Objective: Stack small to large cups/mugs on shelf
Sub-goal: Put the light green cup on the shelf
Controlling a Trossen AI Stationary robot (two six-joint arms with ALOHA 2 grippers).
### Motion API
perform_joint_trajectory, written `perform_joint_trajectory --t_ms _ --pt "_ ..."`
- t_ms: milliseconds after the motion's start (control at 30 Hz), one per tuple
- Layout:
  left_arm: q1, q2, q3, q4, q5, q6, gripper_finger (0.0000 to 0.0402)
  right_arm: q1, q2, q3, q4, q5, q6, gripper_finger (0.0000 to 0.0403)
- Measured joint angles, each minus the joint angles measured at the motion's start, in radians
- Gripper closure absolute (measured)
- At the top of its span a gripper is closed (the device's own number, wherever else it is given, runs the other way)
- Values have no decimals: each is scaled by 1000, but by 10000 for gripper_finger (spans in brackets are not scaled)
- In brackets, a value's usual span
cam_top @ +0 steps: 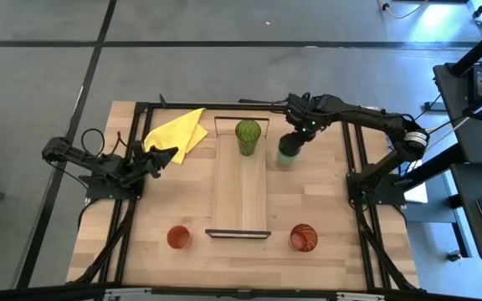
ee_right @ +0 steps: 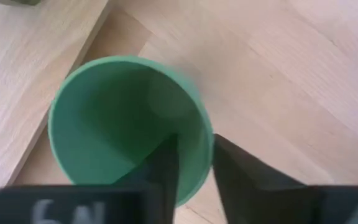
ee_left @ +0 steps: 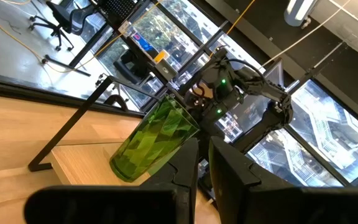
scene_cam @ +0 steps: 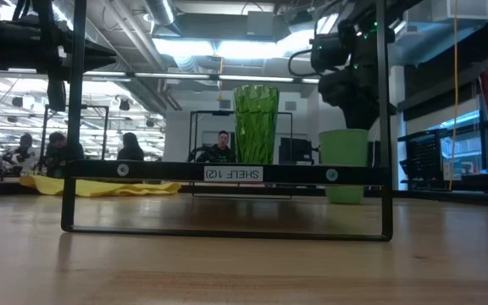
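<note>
The tall olive-green cup (cam_top: 248, 134) stands upright on the far end of the light-wood shelf (cam_top: 239, 196); it also shows in the low view (scene_cam: 256, 123) and the left wrist view (ee_left: 157, 140). The bright green cup (cam_top: 286, 151) stands on the table just right of the shelf, with my right gripper (ee_right: 194, 155) closing on it from above. The orange-red cup (cam_top: 178, 237) and the red-brown ribbed cup (cam_top: 303, 237) stand upright near the table's front edge, left and right of the shelf. My left gripper (cam_top: 169, 156) waits shut and empty at the table's left, by the yellow cloth. My right gripper is closing on the bright green cup's rim wall (ee_right: 205, 140), one finger (ee_right: 160, 171) inside the cup and one (ee_right: 247, 183) outside. The fingers come from above, pointing down. The cup is upright, and in the low view its base (scene_cam: 344, 196) looks to be on the table.
A yellow cloth (cam_top: 178, 132) lies at the far left of the table. The shelf's dark metal brackets (scene_cam: 227, 174) stand at both short ends. Black frame rails (cam_top: 358, 184) run along the table's left and right sides. People sit in the room beyond.
</note>
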Motion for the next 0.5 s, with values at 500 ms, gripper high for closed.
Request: perform_joint_trajectory --t_ms 500 --pt "0 0 0 -6 0 1 366 141 -10 36 -55 1 60 395"
